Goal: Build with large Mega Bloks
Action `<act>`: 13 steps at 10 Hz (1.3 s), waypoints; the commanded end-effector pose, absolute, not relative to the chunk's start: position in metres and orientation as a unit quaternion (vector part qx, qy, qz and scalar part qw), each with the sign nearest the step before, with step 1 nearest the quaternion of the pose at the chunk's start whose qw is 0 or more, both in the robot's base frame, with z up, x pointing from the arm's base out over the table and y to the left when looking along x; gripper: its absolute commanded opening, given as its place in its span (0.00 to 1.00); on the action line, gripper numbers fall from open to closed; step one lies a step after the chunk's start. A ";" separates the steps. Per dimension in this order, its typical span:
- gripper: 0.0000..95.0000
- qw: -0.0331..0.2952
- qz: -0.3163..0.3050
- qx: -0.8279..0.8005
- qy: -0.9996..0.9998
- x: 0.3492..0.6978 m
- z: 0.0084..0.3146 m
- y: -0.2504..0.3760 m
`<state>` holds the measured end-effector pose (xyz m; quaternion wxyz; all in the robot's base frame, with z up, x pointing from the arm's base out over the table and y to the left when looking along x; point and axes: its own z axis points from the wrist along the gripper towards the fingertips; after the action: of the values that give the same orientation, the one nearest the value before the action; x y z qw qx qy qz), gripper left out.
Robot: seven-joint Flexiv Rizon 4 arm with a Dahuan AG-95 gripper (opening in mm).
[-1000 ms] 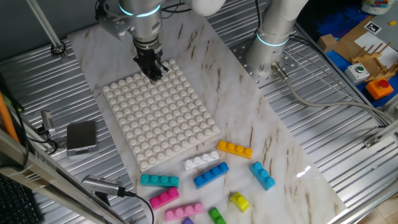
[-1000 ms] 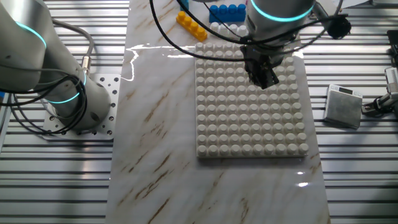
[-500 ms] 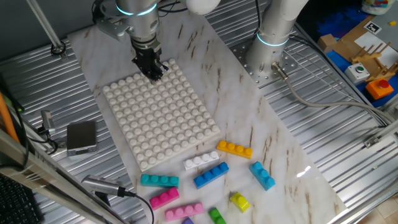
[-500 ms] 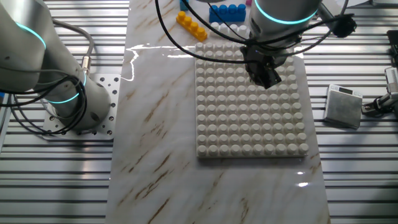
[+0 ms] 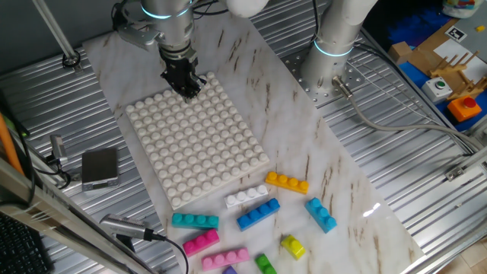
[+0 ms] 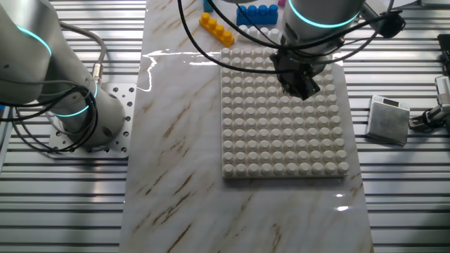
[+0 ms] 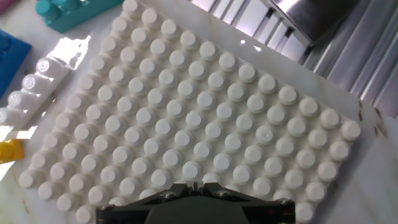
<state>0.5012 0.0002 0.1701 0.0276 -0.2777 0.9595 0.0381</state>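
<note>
Over the far edge of the white studded baseplate (image 5: 196, 144), your gripper (image 5: 186, 85) hangs with its black fingers pointing down at the studs; the tips are well above them. In the hand view the fingers meet at a thin seam at the bottom edge, so they are together with nothing between them. The other fixed view shows the same gripper (image 6: 299, 84) above the rows of the baseplate (image 6: 285, 119) nearest the loose bricks' side.

The baseplate carries no bricks. Your Mega Bloks lie loose on the marble tabletop (image 5: 335, 175) past the plate's near edge:
- an orange brick (image 5: 287, 183) just off the plate's corner
- a white brick (image 5: 246, 198) beside it, with a blue brick (image 5: 258, 214) just below
- a light-blue brick (image 5: 321, 214) off to the right, apart from the others
- a teal brick (image 5: 195, 221) to the left
- a pink brick (image 5: 201, 243) and a paler pink brick (image 5: 224, 258) below the teal one
- a small yellow brick (image 5: 293, 246) and a green brick (image 5: 265, 264) at the picture's lower edge

A small grey box (image 5: 100, 167) sits on the ribbed metal left of the plate. A second arm's white base (image 5: 333, 46) stands bolted at the table's right side.
</note>
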 end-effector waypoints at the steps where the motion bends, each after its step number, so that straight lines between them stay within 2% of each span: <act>1: 0.00 0.029 0.048 -0.259 0.964 0.504 0.168 0.005; 7: 0.00 0.018 0.049 -0.200 0.978 0.542 0.144 0.092; 10: 0.00 0.017 0.043 -0.176 0.983 0.551 0.131 0.131; 13: 0.00 0.017 0.043 -0.176 0.983 0.550 0.130 0.144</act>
<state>0.5519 0.1447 0.1295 0.0173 -0.1760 0.9833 0.0421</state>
